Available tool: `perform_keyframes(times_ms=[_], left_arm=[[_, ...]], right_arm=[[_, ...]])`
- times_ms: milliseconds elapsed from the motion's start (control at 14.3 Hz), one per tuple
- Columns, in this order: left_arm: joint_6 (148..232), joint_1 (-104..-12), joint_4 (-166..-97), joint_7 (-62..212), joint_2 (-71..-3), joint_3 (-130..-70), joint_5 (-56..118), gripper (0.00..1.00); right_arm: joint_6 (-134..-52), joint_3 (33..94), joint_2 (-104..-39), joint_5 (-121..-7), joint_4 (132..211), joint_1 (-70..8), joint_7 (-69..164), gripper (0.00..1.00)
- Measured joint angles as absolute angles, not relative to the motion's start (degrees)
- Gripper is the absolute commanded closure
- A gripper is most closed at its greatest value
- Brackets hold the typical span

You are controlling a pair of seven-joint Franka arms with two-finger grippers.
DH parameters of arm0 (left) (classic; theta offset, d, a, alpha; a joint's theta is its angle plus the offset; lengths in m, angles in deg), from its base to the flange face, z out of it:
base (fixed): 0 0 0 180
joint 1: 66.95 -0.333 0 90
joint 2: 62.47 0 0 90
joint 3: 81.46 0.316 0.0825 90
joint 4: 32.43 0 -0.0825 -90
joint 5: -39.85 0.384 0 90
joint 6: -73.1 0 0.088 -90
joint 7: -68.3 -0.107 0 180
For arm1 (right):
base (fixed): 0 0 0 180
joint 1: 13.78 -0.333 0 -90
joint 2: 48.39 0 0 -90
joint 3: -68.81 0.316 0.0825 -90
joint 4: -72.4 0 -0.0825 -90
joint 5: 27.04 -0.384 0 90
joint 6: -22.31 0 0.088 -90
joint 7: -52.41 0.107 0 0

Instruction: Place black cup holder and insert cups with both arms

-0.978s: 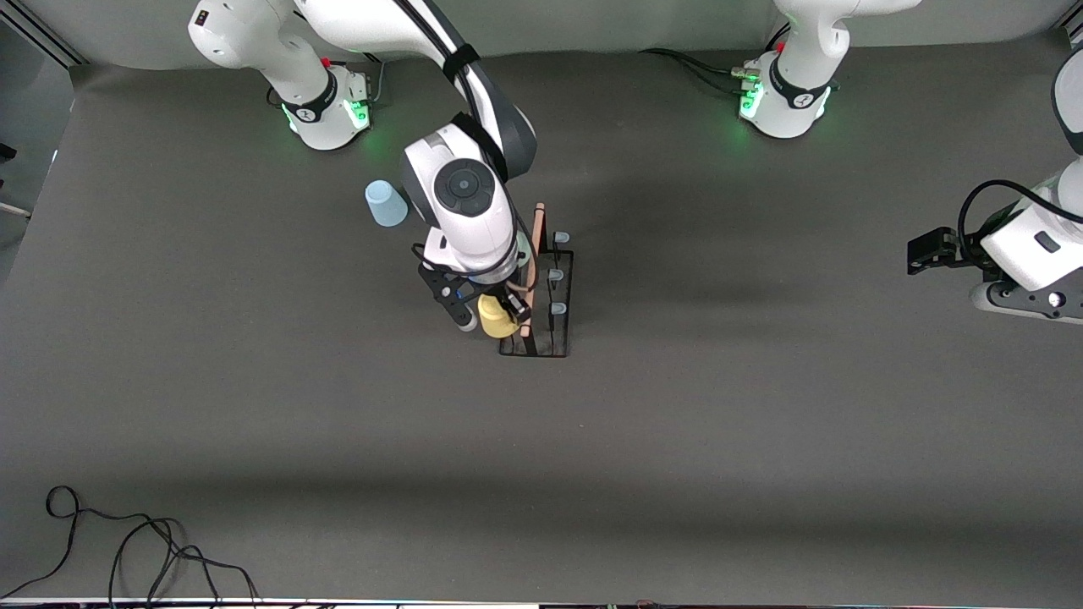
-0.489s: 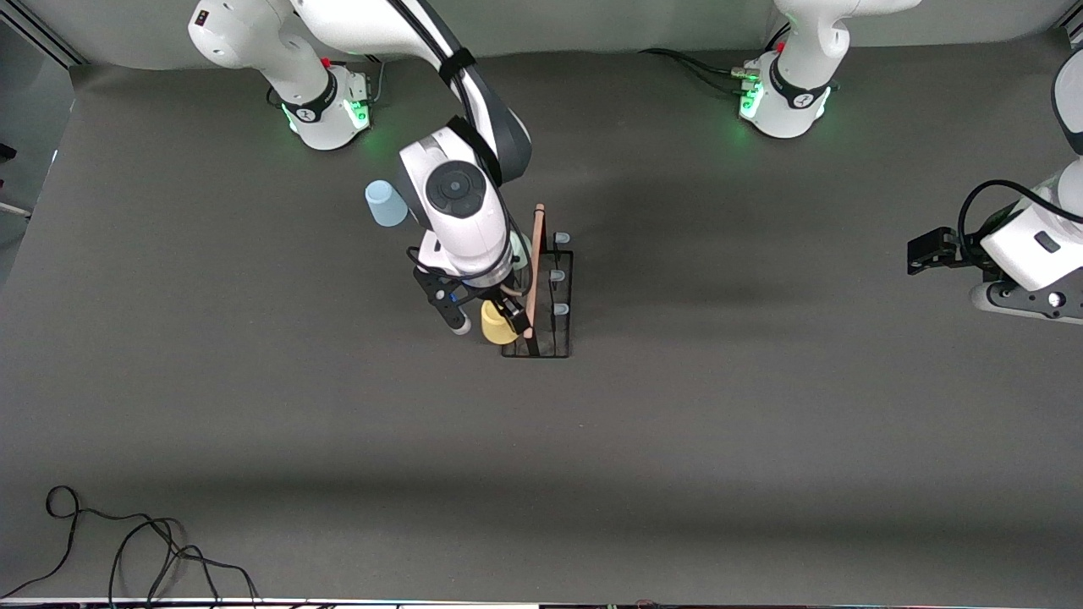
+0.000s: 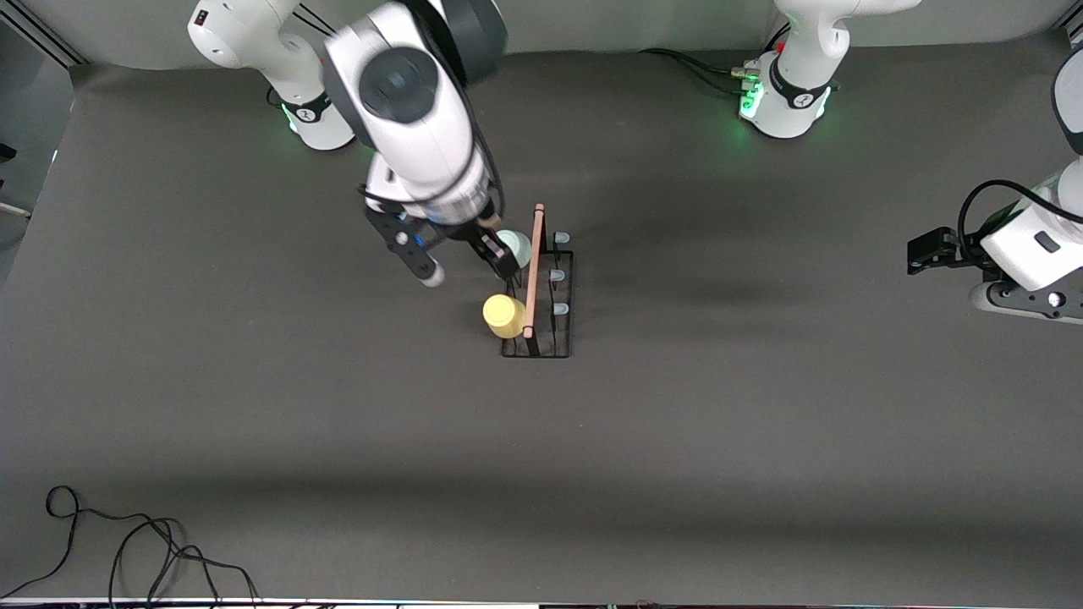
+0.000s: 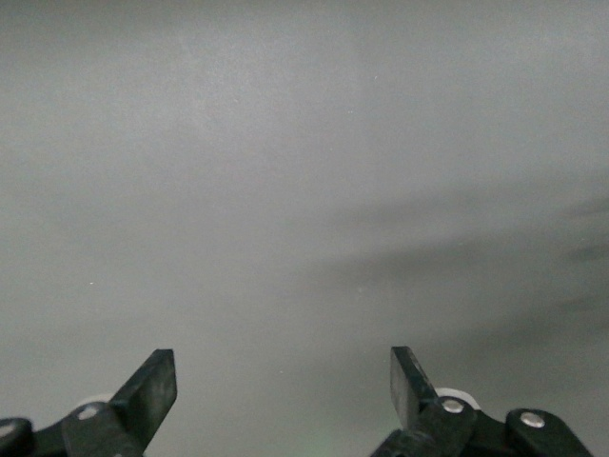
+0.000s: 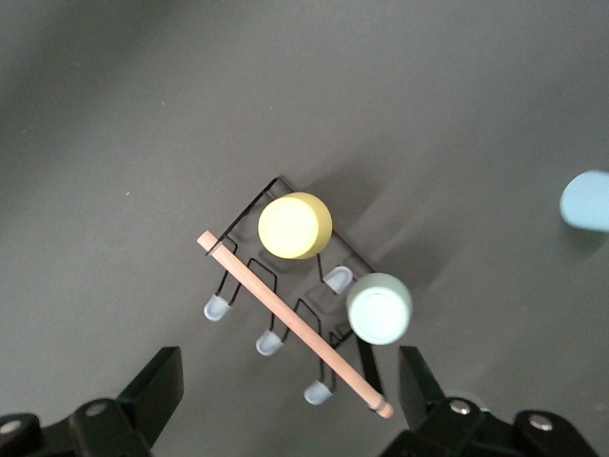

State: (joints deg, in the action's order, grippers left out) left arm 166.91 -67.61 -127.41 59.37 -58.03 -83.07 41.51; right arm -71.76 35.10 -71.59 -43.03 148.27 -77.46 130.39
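— Where is the rack, and what is on it?

— The small black wire cup holder [image 3: 541, 296] with the light wooden rod handle [image 3: 533, 271] stands on the grey table [image 3: 677, 423], about in the middle between the two bases. The yellow plastic cup [image 3: 504, 315] sits upside down on a peg at the end nearer to the front camera, on the side toward my right arm's end of the table. The pale green plastic cup [image 3: 514, 248] sits upside down on a peg in the same row, farther from the camera. In my right wrist view I see both cups, yellow [image 5: 295, 225] and green [image 5: 379, 307], with one pale-tipped peg [image 5: 336, 279] bare between them, and three bare pegs along the other side of the handle.

— And the third cup?

— The light blue plastic cup [image 5: 584, 200] is on the table, apart from the rack.

— Your grippers?

— My right gripper [image 3: 461, 258] is in the air high above the rack and its cups, its jaws apart and holding nothing. My left gripper [image 4: 284, 390] waits at the left arm's end of the table, jaws also apart, with only bare table under it.
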Motion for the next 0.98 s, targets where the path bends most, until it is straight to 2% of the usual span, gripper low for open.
perform_keyframes(times_ms=[210, 349, 489, 698, 978], left_arm=[[166.9, -67.6, -127.4, 59.4, -58.0, -83.1, 41.5, 0.0], [166.9, -67.6, -127.4, 59.4, -58.0, -83.1, 41.5, 0.0], [166.9, -67.6, -127.4, 59.4, -58.0, -83.1, 41.5, 0.0], [166.9, -67.6, -127.4, 59.4, -58.0, -83.1, 41.5, 0.0], [166.9, -67.6, -127.4, 59.4, -58.0, -83.1, 41.5, 0.0]], right_arm=[[-65.9, 31.7, -67.3, -40.4, 148.1, -76.3, 117.2, 0.0], [-64.9, 32.2, -63.4, -37.2, 150.1, -72.0, 106.7, 0.0], [-64.9, 36.8, -58.3, -33.5, 154.1, -64.0, 97.0, 0.0], [-64.8, 47.0, -52.1, -30.5, 159.5, -49.3, 84.0, 0.0], [-64.8, 58.7, -50.0, -30.0, 161.4, -30.2, 67.5, 0.0]])
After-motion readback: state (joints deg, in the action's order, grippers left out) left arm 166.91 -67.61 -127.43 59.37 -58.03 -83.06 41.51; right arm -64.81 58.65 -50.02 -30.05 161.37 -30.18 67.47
